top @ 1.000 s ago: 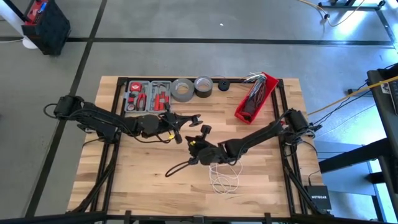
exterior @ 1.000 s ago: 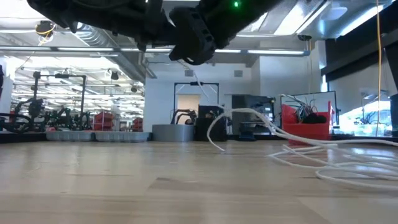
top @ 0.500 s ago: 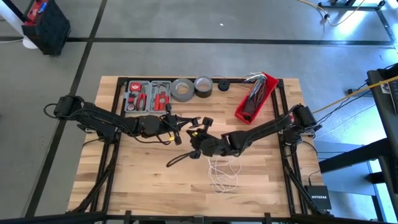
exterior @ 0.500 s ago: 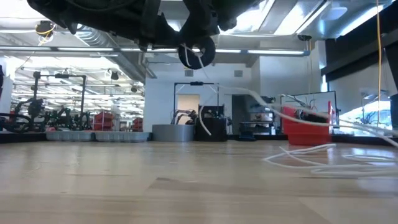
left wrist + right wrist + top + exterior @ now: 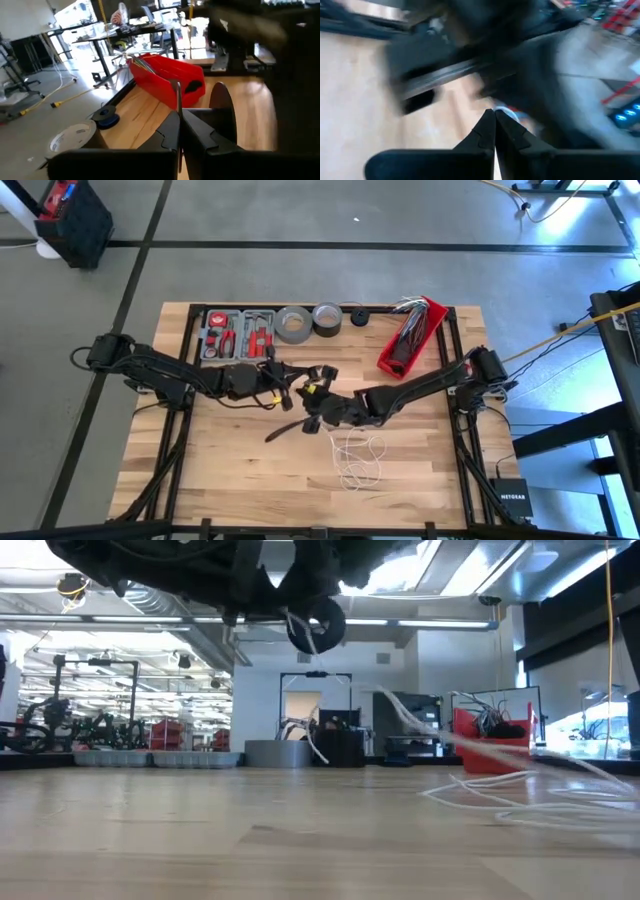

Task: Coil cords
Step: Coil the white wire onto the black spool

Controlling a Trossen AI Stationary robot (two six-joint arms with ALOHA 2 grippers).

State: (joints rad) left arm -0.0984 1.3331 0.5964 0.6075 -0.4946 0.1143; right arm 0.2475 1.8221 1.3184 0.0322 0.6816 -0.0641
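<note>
Wooden tabletop (image 5: 230, 460) fills mid-frame. Left gripper (image 5: 318, 373) and right gripper (image 5: 312, 420) meet at centre, each with fingers pressed together on the white cord (image 5: 355, 461), whose loose loops lie lower centre-right.

Workshop: tool tray (image 5: 238, 334), tape rolls (image 5: 293, 324), concrete floor (image 5: 300, 275)

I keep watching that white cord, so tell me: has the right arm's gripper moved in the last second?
Yes. The right gripper has moved toward the tool tray side of the table, nearer the left gripper.
</note>
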